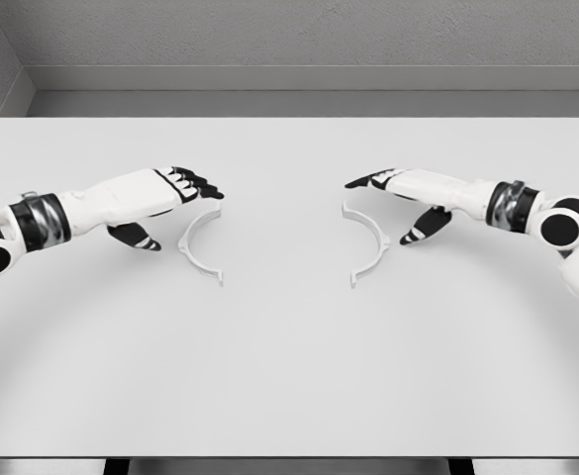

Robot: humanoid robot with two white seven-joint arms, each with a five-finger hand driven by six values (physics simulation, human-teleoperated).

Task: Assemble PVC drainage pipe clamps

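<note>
Both hands' fingers (198, 184) spread over two clamp halves (200, 244) (touching neither).

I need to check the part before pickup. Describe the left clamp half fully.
The left clamp half is a thin white semicircular band, plastic by its look, with small flat tabs at both ends. It lies flat on the table, its opening facing right. The left robot hand hovers at its upper end; contact cannot be told.

Two white clamp halves, flat on the table

Left half (199, 246) and right half (368, 243), thin arcs, open sides facing, well apart.
</note>
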